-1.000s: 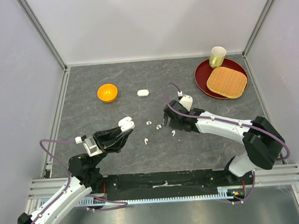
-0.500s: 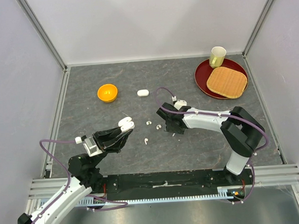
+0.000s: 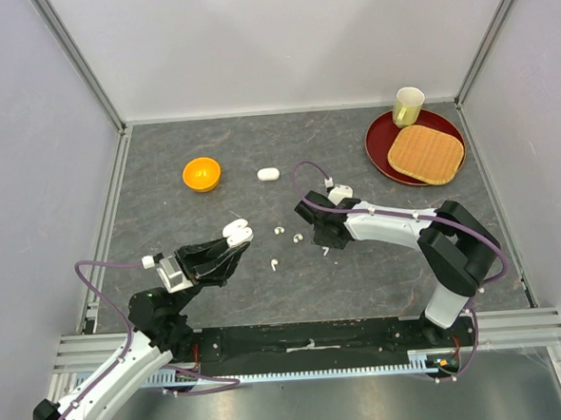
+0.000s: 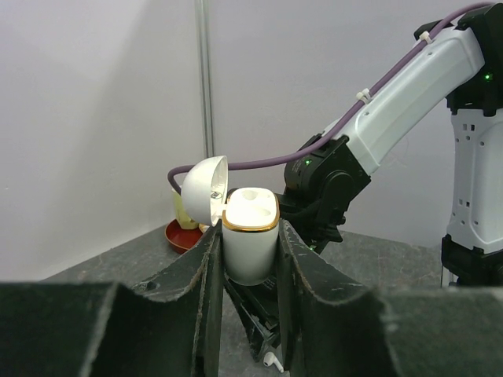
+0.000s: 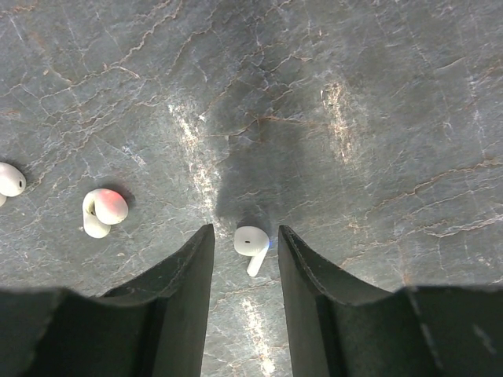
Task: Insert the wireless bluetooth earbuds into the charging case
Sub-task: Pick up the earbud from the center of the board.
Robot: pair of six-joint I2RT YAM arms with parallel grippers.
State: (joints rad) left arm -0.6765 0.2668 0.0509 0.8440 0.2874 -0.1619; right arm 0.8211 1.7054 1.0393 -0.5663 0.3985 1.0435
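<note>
- Grey veined table (image 5: 369, 118) lies under your right gripper (image 5: 245, 232); its fingers stand half-closed astride one earbud (image 5: 250, 239), with a slim gap on each side, so nothing is gripped yet.
- That earbud sits nearer one finger than the other; an uneven squeeze could roll it or flick it out from between them.
- Your left gripper (image 4: 250, 263) is clamped on the charging case (image 4: 251, 224), held upright between its fingers with the lid (image 4: 203, 188) open; a crooked earbud may jam at the socket.
- A spare earbud (image 5: 98, 212) lies beyond one finger's outer side; a sideways drift would scatter it.
</note>
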